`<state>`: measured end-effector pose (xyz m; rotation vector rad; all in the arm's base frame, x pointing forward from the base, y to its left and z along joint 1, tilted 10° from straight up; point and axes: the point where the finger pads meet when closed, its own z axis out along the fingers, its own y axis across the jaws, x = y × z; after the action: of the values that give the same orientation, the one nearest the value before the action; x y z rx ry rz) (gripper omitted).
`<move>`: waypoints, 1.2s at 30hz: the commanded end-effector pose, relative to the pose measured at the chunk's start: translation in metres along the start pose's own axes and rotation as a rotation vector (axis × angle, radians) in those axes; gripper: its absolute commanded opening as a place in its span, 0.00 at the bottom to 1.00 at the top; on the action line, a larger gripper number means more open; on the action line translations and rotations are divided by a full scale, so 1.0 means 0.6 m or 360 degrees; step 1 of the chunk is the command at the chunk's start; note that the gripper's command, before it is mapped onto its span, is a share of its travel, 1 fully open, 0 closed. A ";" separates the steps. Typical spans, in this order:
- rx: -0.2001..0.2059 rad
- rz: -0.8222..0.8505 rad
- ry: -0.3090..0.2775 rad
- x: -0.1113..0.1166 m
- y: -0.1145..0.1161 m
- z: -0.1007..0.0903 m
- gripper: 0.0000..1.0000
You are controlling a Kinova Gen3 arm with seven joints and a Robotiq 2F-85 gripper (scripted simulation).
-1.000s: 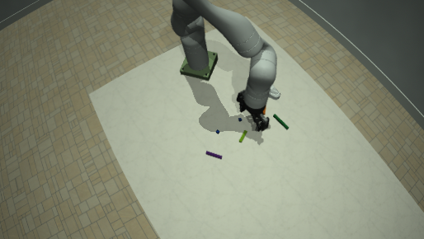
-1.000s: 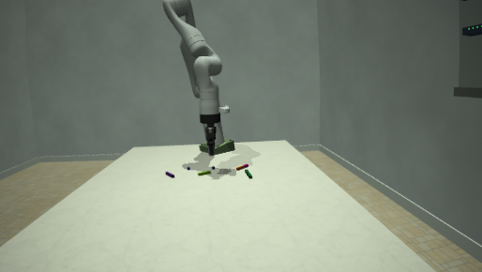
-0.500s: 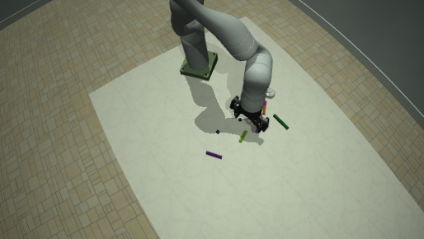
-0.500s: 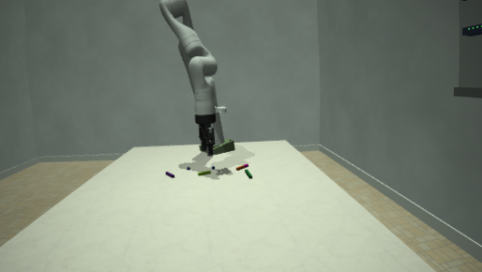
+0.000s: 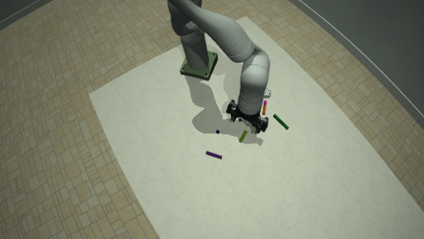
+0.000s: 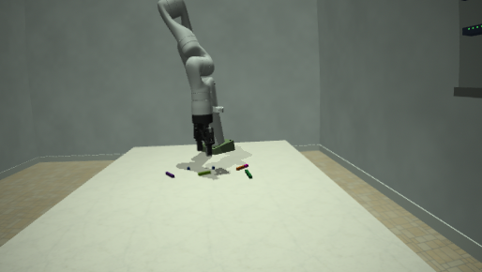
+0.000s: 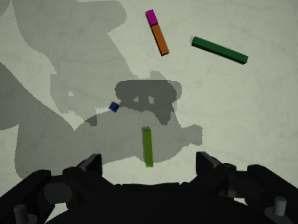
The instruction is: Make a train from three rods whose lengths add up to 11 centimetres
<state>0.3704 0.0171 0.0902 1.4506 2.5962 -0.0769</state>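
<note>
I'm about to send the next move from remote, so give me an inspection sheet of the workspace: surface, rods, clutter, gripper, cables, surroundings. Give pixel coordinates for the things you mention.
Surface: pale veined table top (image 5: 177, 185) (image 6: 211, 225), arm's shadow across it.
Started pair: magenta rod (image 5: 265, 102) (image 7: 151, 17) end to end with orange rod (image 5: 264, 110) (image 7: 160, 40).
Lime rod (image 5: 243, 136) (image 6: 204, 173) (image 7: 148, 148): flat, apart from the pair.
Other rods: green rod (image 5: 280, 121) (image 6: 248, 173) (image 7: 219, 50), purple rod (image 5: 214, 155) (image 6: 170, 174), two blue rods, all lying separate.
Clutter: nothing seen among the rods.
Gripper (image 5: 247, 119) (image 6: 204, 152) (image 7: 149, 163): open, empty, above the table.
Cables: nothing seen.
Surroundings: tiled floor (image 5: 54, 103), grey walls (image 6: 94, 70).

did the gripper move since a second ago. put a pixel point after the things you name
Yes: in the top view the gripper (image 5: 247, 117) (image 6: 204, 150) (image 7: 149, 163) has swung, its near end shifting left and down the picture.
</note>
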 end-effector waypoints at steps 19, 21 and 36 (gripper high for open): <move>-0.0007 -0.0079 -0.0003 -0.008 -0.001 -0.001 1.00; -0.0007 -0.0079 -0.0003 -0.008 -0.001 -0.001 1.00; -0.0007 -0.0079 -0.0003 -0.008 -0.001 -0.001 0.24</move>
<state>0.3721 0.0128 0.0910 1.3847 2.6305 -0.0801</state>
